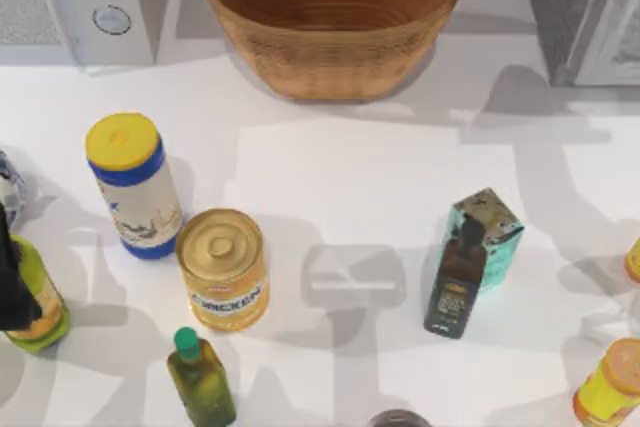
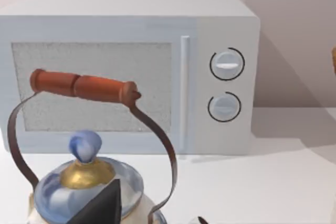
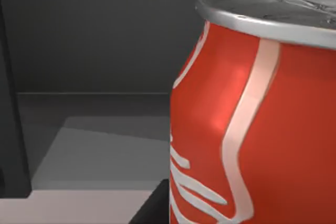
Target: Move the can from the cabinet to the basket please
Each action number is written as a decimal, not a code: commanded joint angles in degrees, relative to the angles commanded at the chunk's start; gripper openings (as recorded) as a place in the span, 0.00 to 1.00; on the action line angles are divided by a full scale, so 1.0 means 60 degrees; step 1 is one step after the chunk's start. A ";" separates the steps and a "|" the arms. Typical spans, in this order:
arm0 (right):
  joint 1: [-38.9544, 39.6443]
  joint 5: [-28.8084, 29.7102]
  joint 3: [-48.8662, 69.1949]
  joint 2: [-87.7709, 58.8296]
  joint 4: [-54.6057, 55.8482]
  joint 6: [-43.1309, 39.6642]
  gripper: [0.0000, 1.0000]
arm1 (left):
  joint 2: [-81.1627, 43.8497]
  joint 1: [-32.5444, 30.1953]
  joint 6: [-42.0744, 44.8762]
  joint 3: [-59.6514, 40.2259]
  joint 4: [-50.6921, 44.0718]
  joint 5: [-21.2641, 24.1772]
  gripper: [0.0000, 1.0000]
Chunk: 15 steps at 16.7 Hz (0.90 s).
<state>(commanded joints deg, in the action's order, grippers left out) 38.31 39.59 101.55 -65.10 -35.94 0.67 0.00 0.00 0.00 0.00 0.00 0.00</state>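
Close against the right wrist camera stands the can, upright on a grey floor inside a dark enclosure. Across the table's far edge run the microwave, the basket and the cabinet. Whether either gripper's fingers are spread or closed cannot be told.

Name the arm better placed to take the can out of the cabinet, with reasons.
Right, probably. Its wrist view sits close against the red can standing upright on a dark grey shelf, apparently inside the cabinet at the table's right. The left wrist view faces the microwave and a kettle, far from the can.
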 joint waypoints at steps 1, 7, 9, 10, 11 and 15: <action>-0.0293 -0.0287 -0.0803 0.0500 0.0277 -0.0005 0.00 | 0.0000 0.0000 0.0000 0.0000 0.0000 0.0000 1.00; -0.2491 -0.2479 -0.7114 0.4242 0.2362 -0.0030 0.00 | 0.0000 0.0000 0.0000 0.0000 0.0000 0.0000 1.00; -0.3281 -0.3287 -0.9402 0.5598 0.3118 -0.0036 0.00 | 0.0000 0.0000 0.0000 0.0000 0.0000 0.0000 1.00; -0.3669 -0.3690 -1.0502 0.6263 0.3490 -0.0040 0.00 | 0.0000 0.0000 0.0000 0.0000 0.0000 0.0000 1.00; -0.4048 -0.4085 -1.1549 0.6909 0.3851 -0.0044 0.00 | 0.0000 0.0000 0.0000 0.0000 0.0000 0.0000 1.00; -0.5379 -0.5502 -1.4900 0.9172 0.5096 -0.0069 0.00 | 0.0000 0.0000 0.0000 0.0000 0.0000 0.0000 1.00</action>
<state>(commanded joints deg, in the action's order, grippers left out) 6.03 6.58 12.16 -10.07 -5.36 0.26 0.00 0.00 0.00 0.00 0.00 0.00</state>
